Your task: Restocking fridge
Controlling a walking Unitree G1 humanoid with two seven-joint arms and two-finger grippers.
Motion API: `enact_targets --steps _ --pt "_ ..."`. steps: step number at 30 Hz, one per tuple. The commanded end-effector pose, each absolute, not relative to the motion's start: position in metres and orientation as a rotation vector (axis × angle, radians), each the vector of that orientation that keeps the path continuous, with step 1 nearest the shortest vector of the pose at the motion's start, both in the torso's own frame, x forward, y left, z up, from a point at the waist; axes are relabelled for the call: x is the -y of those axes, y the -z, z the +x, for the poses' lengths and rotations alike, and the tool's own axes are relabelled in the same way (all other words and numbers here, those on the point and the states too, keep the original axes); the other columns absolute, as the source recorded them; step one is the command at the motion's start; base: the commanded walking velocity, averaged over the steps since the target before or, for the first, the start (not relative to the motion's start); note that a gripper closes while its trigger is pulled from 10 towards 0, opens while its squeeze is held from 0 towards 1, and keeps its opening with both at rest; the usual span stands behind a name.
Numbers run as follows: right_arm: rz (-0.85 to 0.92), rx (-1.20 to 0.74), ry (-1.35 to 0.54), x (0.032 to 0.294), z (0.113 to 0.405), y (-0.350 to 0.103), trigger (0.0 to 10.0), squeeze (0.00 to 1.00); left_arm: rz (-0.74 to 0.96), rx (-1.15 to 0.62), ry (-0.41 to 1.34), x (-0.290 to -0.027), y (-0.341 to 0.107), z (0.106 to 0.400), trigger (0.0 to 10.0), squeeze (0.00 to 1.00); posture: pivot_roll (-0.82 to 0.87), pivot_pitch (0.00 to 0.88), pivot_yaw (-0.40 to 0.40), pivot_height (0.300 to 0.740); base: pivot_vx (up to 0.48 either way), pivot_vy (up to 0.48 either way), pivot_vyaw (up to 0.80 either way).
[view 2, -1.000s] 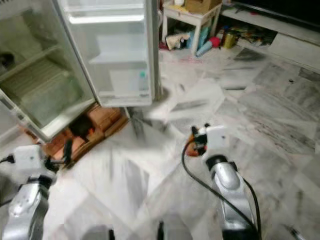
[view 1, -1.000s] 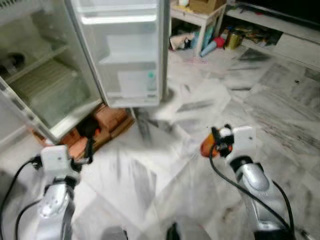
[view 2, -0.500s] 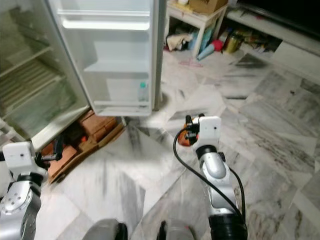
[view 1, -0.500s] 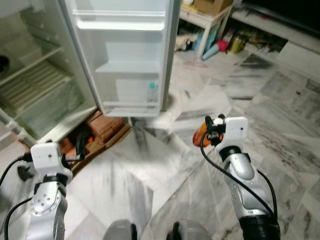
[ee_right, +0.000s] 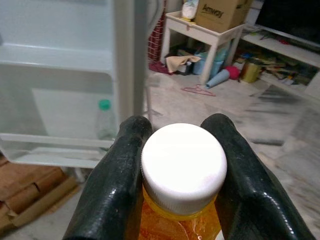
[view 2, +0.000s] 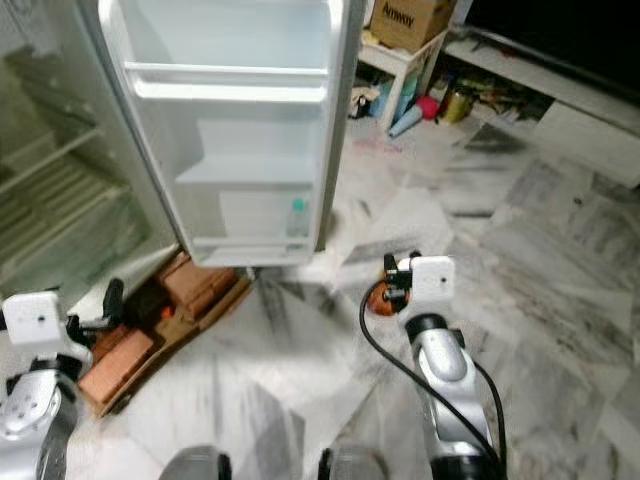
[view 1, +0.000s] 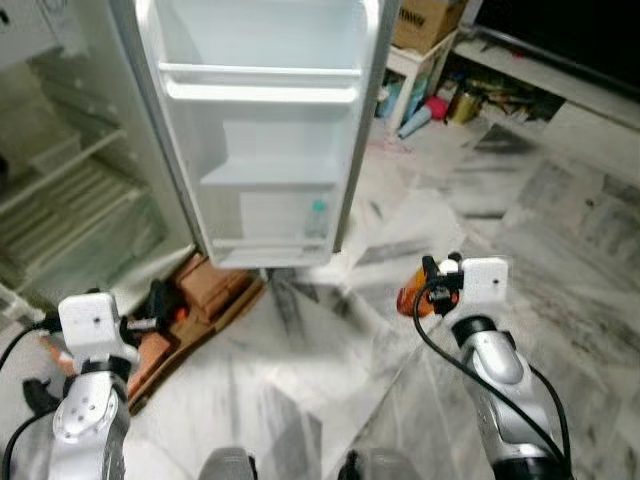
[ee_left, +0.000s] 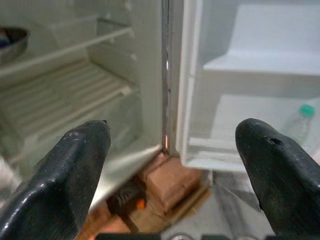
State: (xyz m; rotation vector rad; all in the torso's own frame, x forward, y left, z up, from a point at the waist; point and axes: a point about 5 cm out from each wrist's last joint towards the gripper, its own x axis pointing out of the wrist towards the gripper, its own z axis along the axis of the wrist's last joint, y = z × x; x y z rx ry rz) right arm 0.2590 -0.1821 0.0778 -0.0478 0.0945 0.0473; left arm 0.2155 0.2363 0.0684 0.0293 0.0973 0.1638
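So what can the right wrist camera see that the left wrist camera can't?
The right wrist view shows the orange bottle with a white cap gripped by the right gripper, plus a white side table with a cardboard box on it. The left wrist view shows the fridge's inner shelves, a dark bowl, the bricks under the fridge, and the open, empty left gripper. Both show the open fridge door and the green-capped bottle in its bottom rack.

I see grey-veined marble floor [view 1: 560, 230], a small white side table [view 2: 400, 55] carrying a cardboard box [view 2: 405, 18], clutter beneath.
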Motion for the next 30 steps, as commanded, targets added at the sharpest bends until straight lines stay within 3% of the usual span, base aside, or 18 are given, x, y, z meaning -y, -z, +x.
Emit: enact_targets --steps 1,15,30 --pt "-0.07 -0.065 0.004 0.199 0.254 -0.087 10.0 0.0 0.026 -0.096 -0.143 -0.228 -0.069 0.215 10.0 0.0 0.03 0.083 -0.065 0.74 0.356 0.322 0.0" --pt "-0.066 -0.069 -0.025 0.194 0.255 -0.086 10.0 0.0 0.033 -0.114 -0.16 -0.229 -0.066 0.209 10.0 0.0 0.04 0.079 -0.072 0.74 0.329 0.282 0.0" --pt "-0.025 -0.034 -0.186 0.17 0.26 -0.092 10.0 0.0 0.056 -0.121 -0.181 -0.233 -0.067 0.214 10.0 0.0 0.04 0.077 -0.056 0.74 0.0 0.0 0.36"
